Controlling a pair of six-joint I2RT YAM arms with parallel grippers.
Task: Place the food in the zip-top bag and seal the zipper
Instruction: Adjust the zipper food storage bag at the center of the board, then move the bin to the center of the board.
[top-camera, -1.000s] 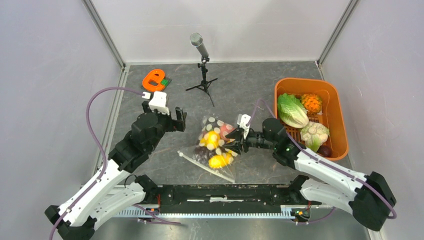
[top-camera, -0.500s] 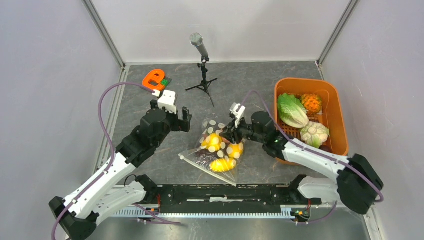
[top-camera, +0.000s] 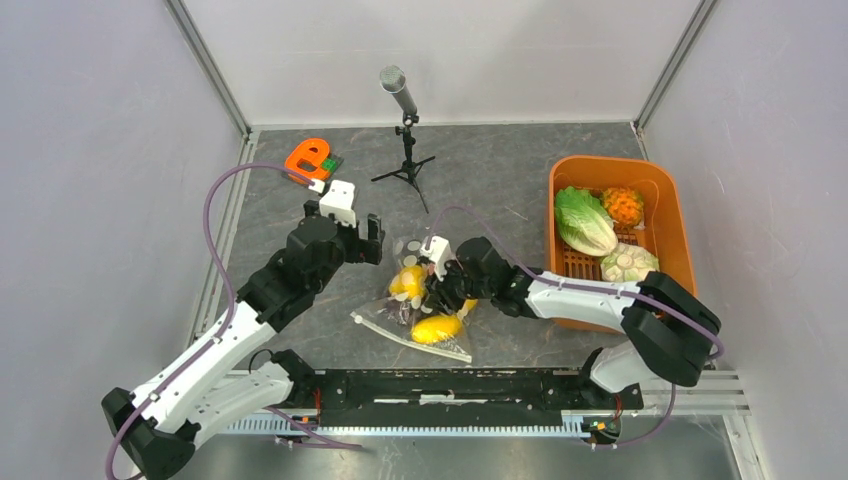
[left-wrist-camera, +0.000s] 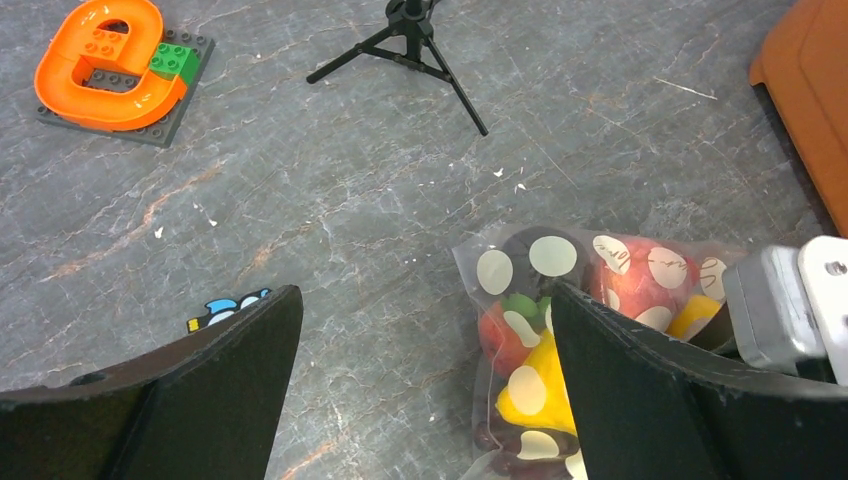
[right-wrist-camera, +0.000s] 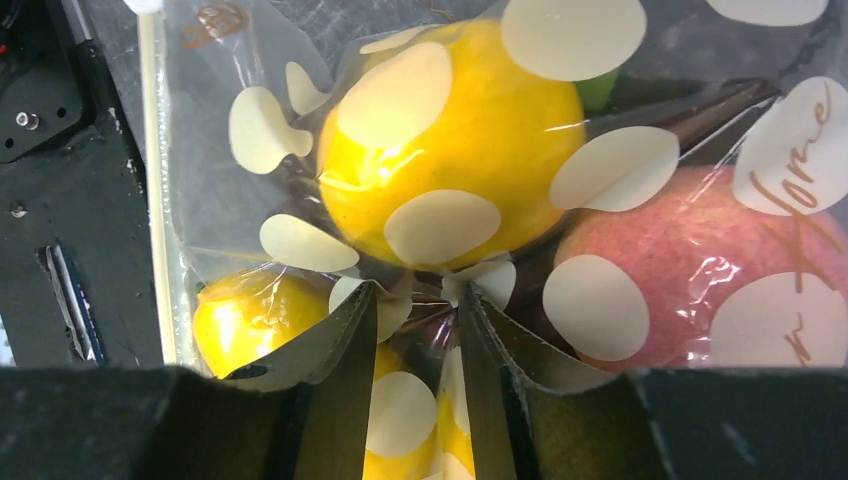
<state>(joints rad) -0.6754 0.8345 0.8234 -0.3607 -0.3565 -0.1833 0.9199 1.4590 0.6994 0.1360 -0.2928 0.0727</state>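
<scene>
Mid-table, just ahead of the arm bases, lies the bag (top-camera: 420, 312), bulging with food (top-camera: 437, 328): yellow pieces, a red one, something dark. Its zipper (top-camera: 410, 338) is the near edge, a pale strip running slantwise from left to near-right and facing the bases. The body of the bag stretches away from it toward the far side. Whether the strip is pressed closed I cannot tell.

The right gripper (top-camera: 437, 290) reaches in from the right and sits on top of the bag. Its fingers (right-wrist-camera: 320, 400) are part open, pressing into the film between the pieces, so it touches the bag itself, not the zipper. The left gripper (top-camera: 368, 240) hangs released, jaws wide, just beside the bag's far-left corner and touching nothing. The strip's left end is the part nearest it, but on the bag's other, near side. Sealing, as I judge it, turns on one arm pinning the bag while the other runs along that slanted line.

A second ago the right gripper was at the bag's right edge; it has since travelled leftward over it. The bag has bunched but sits about where it was, and the left arm has barely moved. Lettuce (top-camera: 585, 220) lies as it did in the tub (top-camera: 683, 235), well apart on the right.
</scene>
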